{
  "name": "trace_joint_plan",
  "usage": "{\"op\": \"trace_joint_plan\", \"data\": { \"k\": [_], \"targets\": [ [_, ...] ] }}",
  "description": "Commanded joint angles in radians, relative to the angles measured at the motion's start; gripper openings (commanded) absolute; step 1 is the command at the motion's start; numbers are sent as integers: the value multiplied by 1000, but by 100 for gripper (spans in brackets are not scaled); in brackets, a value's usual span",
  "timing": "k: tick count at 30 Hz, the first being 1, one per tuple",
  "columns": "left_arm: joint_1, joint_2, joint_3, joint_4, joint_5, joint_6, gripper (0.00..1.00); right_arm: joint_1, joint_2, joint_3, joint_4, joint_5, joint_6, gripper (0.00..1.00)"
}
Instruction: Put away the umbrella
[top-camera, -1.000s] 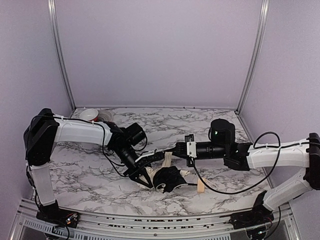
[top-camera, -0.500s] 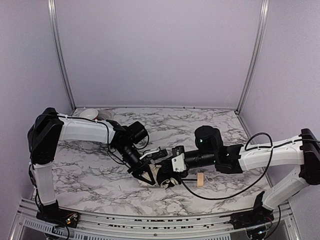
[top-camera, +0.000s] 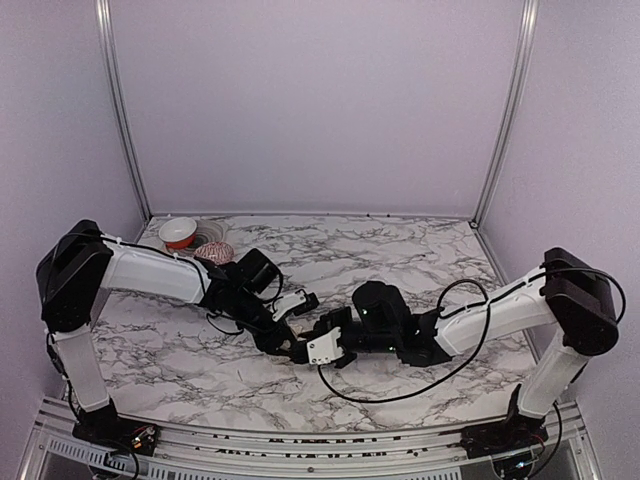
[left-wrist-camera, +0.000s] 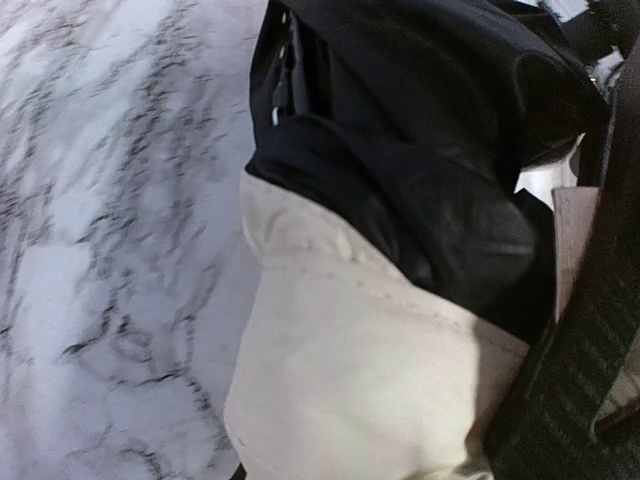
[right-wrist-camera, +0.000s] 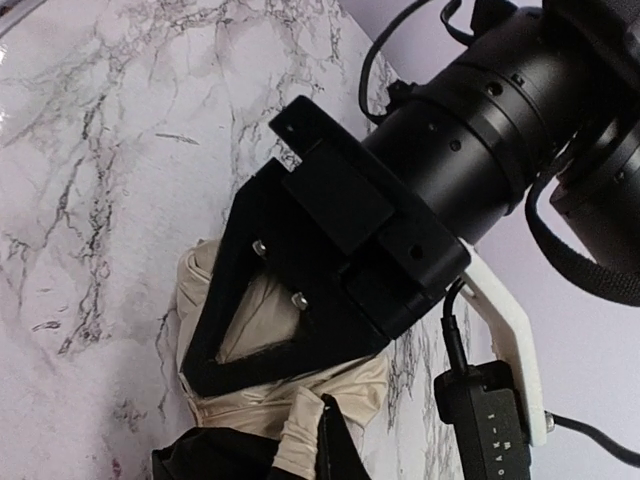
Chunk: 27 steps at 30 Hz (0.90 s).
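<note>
The umbrella is bunched on the marble table between my two grippers, and in the top view the arms almost wholly hide it. In the left wrist view its cream canopy (left-wrist-camera: 350, 390) and black underside (left-wrist-camera: 440, 170) fill the middle and right of the frame, with a black finger showing at right. The right wrist view shows the cream fabric (right-wrist-camera: 420, 385) under the left gripper (right-wrist-camera: 215, 365), whose black triangular finger (right-wrist-camera: 300, 340) presses on it. My right gripper (right-wrist-camera: 328, 410) shows as one closed wedge against a rolled fold of fabric. In the top view the left gripper (top-camera: 288, 348) and right gripper (top-camera: 318, 336) nearly touch. The wooden knob is hidden.
A red-and-white bowl (top-camera: 180, 232) and a pinkish round object (top-camera: 215, 251) sit at the table's back left corner. Metal frame posts (top-camera: 120, 110) and purple walls close in the back and sides. A black cable (top-camera: 400, 395) loops under the right arm.
The right arm has swung left and lower, bringing its gripper up against the left one. The umbrella's dark bundle and wooden knob, visible before, are now hidden. The left gripper shifted slightly.
</note>
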<state>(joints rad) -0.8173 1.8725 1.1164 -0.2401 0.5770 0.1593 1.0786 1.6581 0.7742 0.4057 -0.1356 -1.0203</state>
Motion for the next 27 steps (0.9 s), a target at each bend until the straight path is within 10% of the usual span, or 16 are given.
{"op": "trace_joint_plan", "data": {
  "k": [1, 9, 17, 27],
  "targets": [
    [46, -79, -50, 327, -485, -102, 0, 94, 92, -13, 191, -36, -60, 0],
    [-3, -47, -113, 378, -670, 61, 0, 92, 268, -39, 317, 92, -119, 0],
    [35, -11, -162, 320, -345, 49, 0, 80, 361, -108, 403, 123, -129, 0],
    [40, -34, -188, 311, -64, 175, 45, 78, 420, -147, 504, 153, -147, 0]
  ]
}}
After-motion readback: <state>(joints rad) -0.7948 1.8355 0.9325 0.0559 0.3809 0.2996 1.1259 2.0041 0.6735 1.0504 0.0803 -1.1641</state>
